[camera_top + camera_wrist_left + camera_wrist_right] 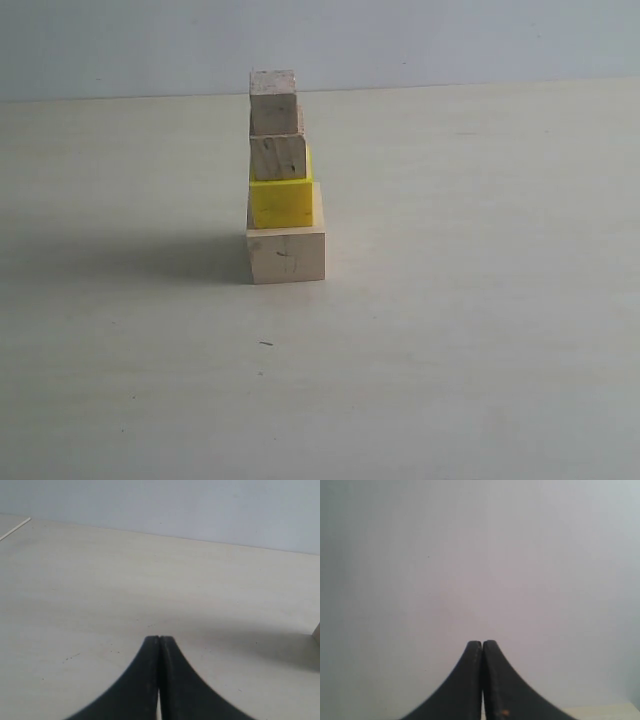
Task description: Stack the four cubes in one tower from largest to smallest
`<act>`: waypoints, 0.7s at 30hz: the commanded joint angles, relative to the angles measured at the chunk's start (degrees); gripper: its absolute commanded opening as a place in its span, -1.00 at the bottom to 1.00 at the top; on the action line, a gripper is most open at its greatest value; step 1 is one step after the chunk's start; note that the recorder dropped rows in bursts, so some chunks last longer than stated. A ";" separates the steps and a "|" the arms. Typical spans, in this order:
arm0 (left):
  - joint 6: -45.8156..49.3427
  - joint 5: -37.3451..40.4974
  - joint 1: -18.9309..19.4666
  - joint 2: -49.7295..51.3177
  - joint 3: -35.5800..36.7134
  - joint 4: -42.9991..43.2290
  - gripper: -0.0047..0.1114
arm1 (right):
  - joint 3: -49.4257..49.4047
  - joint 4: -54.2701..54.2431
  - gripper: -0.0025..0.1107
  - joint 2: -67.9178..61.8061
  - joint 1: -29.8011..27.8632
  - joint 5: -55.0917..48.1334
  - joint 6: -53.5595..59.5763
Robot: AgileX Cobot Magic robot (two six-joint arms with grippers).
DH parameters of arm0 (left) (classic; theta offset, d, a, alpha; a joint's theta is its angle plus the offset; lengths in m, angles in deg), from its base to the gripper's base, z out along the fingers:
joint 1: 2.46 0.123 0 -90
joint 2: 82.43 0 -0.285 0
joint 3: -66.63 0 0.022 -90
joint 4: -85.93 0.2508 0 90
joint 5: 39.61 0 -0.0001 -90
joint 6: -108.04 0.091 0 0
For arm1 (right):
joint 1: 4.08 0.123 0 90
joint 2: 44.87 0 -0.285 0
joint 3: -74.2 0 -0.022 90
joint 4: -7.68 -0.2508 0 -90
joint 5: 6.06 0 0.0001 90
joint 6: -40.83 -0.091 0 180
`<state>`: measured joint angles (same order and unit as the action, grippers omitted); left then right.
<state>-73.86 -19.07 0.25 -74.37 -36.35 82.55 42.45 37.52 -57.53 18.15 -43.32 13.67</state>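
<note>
Bare table [450, 380] fills the front of the exterior view. Mid-table, a bit left of ctr, stands the tower [283, 190] — large pale wooden cube [287, 255] at the base, yellow cube [282, 203] on it, then a small wooden cube [278, 157], w/ the smallest wooden cube [273, 102] on top (each sits toward the left side of the one below). Left end effector [159, 639] — fingers pressed together, holding nothing, above bare table. Right end effector [482, 643] is likewise closed & empty, facing a blank wall [480, 555].

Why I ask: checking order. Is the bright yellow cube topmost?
No, the bright yellow cube sits second from bottom, on the large pale wooden cube.
</note>
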 commanded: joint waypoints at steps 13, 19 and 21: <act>0.03 -0.15 0.06 -0.28 0.20 0.12 -0.92 | -20.12 -1.77 -0.96 -1.62 -23.96 25.35 -2.80; 0.03 -0.15 0.06 -0.28 0.20 0.12 -0.92 | -31.54 -1.87 -0.96 -0.70 -24.92 25.28 -4.35; 0.03 -0.15 0.06 -0.28 0.20 0.12 -0.92 | -31.64 -1.87 -0.96 -0.70 -24.92 25.16 -4.35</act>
<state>-73.86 -18.68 0.25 -74.37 -36.35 82.55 11.37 35.71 -58.58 -6.46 -19.16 9.87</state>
